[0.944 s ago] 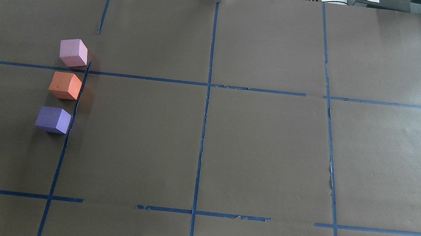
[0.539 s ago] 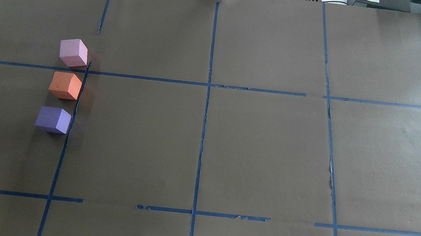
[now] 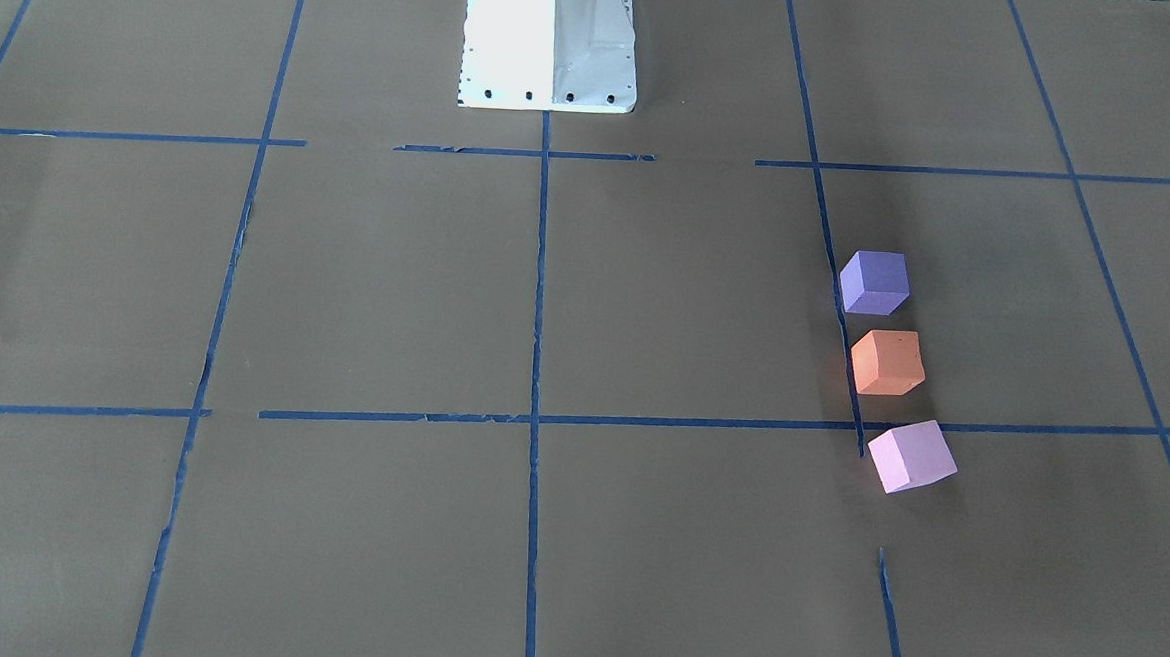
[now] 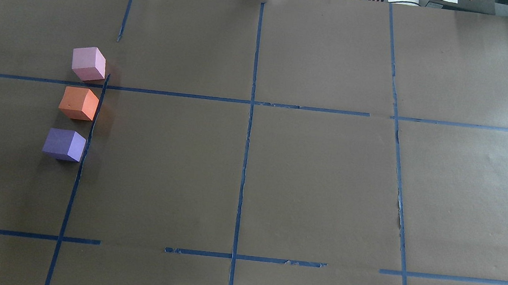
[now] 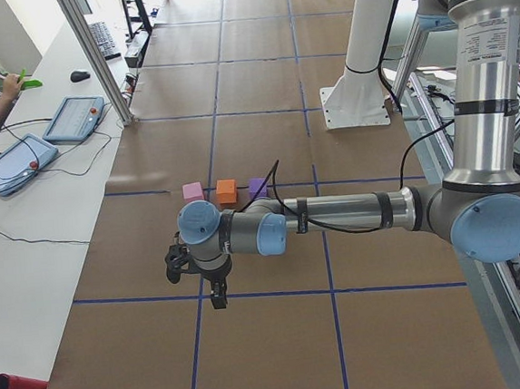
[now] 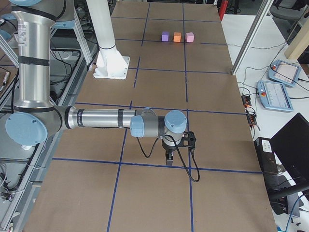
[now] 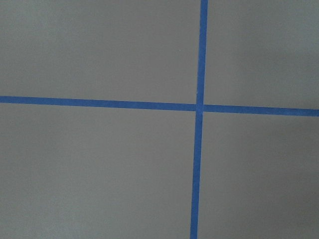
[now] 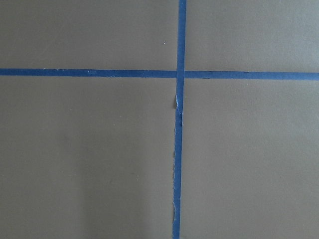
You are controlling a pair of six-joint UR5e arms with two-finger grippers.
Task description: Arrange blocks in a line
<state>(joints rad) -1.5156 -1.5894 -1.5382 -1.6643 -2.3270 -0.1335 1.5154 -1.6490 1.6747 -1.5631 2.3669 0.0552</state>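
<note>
- Nothing has shifted on the table since a moment ago: the three foam blocks sit exactly where they were.
- On the robot's left side of the brown paper-covered table (image 4: 316, 182), the blocks form a row running away from the robot, just beside a blue tape line (image 4: 75, 190).
- Nearest the robot is the purple block (image 4: 64, 144), then the orange block (image 4: 79, 103) in the middle, then the pink block (image 4: 88, 63) farthest out. Narrow gaps separate them, and none touch.
- A cross line of tape runs along the pink block's near edge; the other two lie on the robot's side of it.
- Seen from the table's end, the left gripper (image 5: 217, 294) points straight down over the paper, clear of the blocks and holding none. I cannot tell whether its fingers are spread or closed.
- At the opposite end, the right gripper (image 6: 169, 158) hangs the same way, well apart from the row; its state cannot be told either.
- Both wrist cameras show only tape crossings on bare paper.
- Between the arms stands the white post.
</note>
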